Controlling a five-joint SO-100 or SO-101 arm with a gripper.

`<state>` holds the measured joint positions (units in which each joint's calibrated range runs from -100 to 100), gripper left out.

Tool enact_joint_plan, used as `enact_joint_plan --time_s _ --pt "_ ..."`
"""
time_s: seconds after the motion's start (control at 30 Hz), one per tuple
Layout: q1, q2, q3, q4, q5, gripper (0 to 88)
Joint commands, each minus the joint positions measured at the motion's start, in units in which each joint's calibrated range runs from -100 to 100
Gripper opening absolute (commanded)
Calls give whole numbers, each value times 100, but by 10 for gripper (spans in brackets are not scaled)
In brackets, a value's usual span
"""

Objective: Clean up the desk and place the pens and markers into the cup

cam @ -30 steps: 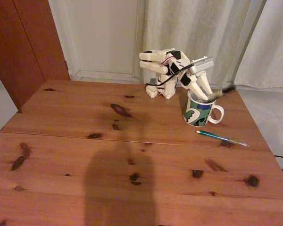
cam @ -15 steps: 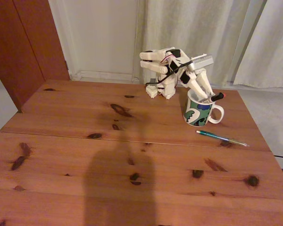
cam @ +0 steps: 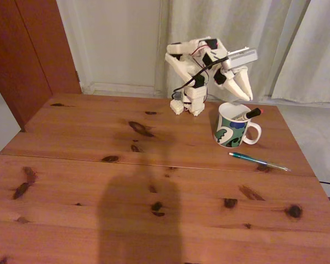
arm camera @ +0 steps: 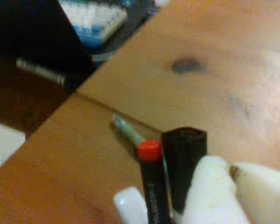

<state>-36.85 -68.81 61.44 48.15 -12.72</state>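
A white 3D-printed robot arm with a two-finger hand (cam: 243, 97) hangs just above the white ceramic mug with a green, blue and black abstract pattern (cam: 231, 131) at the far right of the broad reddish-brown pine desk (cam: 99, 165) in the fixed view, its fingers pointing down at the mug's mouth and gripping nothing; the tips look close together, though the fixed view is too small to tell whether they are fully closed.

Inside the mug, a thin black pen with a red end (cam: 253, 113) leans against the rim nearest the loop handle, its red tip sticking out over the edge. The wrist view brings that red end (arm camera: 149, 150) up close beside the black cap of a thicker marker (arm camera: 184, 154), the 2 standing side by side with the pale fingers (arm camera: 210, 191) in front of them.

That puts 2 of the 3 writing tools in the mug, on this evidence. The last, a slim teal-green pen (cam: 258, 161), lies flat on the desk just in front of the mug, slanting away to the right in the fixed view, apart from the mug and untouched. Judging by the layout, picking up that pen and dropping it in is the only step left.
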Motion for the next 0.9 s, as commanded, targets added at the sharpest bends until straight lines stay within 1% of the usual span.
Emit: enact_joint_plan --time_s 0.0,0.3,0.47,0.67,0.87 --pt "6 853 -1419 729 -16 6" --pt "-42 2690 -3908 2707 26 6" --pt "-332 3543 -5071 3559 10 6" --pt "-340 4246 -5982 3954 -16 5" --pt "-380 4511 -6108 3868 -1 5"
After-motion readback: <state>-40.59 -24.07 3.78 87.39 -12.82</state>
